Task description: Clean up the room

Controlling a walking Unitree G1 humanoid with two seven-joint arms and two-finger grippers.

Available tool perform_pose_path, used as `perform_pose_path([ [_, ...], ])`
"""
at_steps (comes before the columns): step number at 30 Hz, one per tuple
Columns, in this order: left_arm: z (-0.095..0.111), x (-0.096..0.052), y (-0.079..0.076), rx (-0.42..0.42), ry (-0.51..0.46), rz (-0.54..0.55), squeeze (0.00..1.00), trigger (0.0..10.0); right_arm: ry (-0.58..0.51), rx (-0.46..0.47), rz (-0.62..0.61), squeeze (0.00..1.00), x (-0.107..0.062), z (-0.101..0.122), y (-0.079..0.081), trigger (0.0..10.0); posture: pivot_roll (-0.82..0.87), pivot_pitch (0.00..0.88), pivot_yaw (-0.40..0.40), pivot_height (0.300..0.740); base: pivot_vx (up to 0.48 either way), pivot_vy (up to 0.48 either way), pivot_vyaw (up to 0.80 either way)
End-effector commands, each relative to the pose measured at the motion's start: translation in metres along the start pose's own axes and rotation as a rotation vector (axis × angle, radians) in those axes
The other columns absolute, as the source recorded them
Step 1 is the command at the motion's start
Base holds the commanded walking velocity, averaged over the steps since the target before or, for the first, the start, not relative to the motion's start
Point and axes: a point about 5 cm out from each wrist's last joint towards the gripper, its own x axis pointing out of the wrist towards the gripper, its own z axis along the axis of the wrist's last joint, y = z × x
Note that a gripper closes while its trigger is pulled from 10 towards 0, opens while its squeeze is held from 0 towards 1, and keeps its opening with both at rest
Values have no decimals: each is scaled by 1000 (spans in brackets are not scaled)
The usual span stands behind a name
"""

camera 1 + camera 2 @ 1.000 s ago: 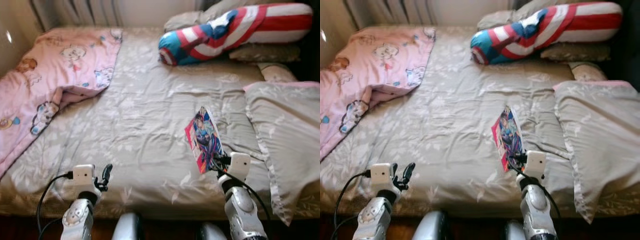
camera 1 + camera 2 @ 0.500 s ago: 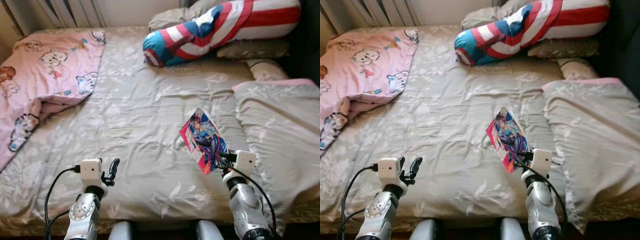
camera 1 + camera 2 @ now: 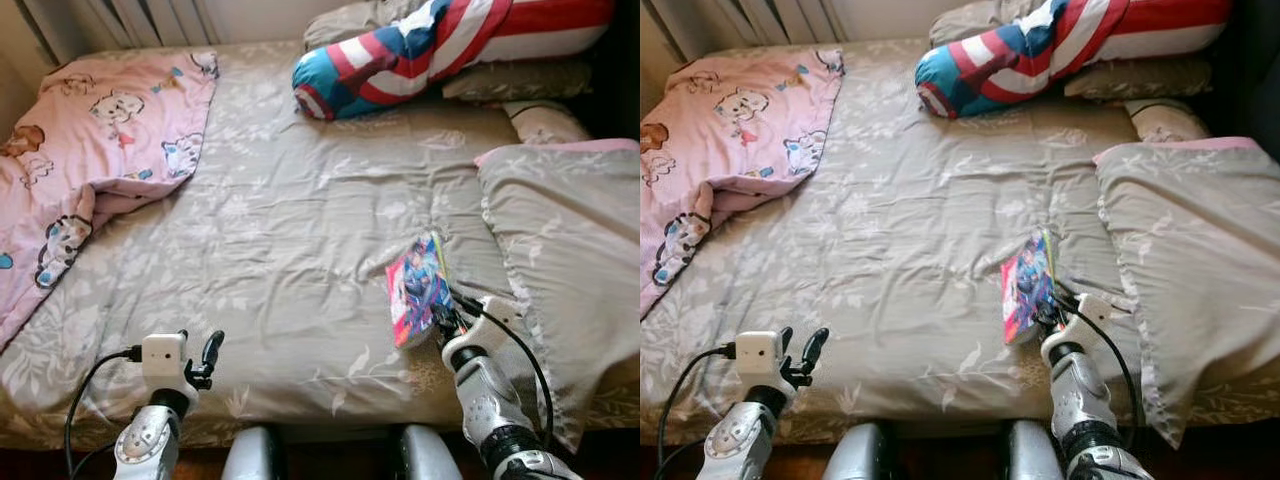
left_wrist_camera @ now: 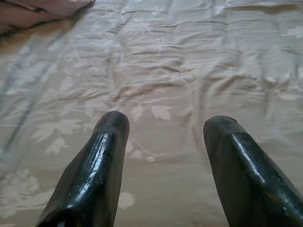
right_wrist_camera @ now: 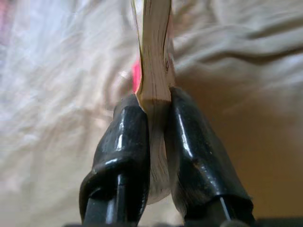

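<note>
Since a second ago the comic book (image 3: 417,288) has moved lower, pinched in the right hand (image 5: 155,118), left hand (image 4: 165,142) open and empty, so cleanup looks barely started, blanket (image 3: 80,150) still rumpled.

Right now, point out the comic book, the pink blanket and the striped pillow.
comic book (image 3: 416,288), left eye view, on its colourful cover.
pink blanket (image 3: 90,140), left eye view, on its printed top.
striped pillow (image 3: 1040,45), right eye view, on its red and white stripes.
</note>
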Motion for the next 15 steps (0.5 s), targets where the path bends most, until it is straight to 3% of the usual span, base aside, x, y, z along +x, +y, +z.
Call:
perform_pose_path([
  [1,-3,-7,8,11,25,8,0,10000,-53,39,58,0,4,10,7,10000,118,249,91,638,0,0,0],
  [8,-2,-13,11,24,39,1,0,10000,-21,75,99,0,3,4,6,10000,130,273,107,638,0,0,0],
  [9,-2,-17,10,28,49,-8,0,10000,33,79,27,0,-4,-7,-8,10000,142,289,115,638,0,0,0],
  [11,-3,-21,9,32,58,-14,0,10000,67,82,-39,0,-10,-14,-19,10000,146,295,119,638,0,0,0],
  [15,-4,-28,12,41,80,-16,0,10000,31,85,-157,0,-18,-11,-38,10000,152,316,128,638,0,0,0],
])
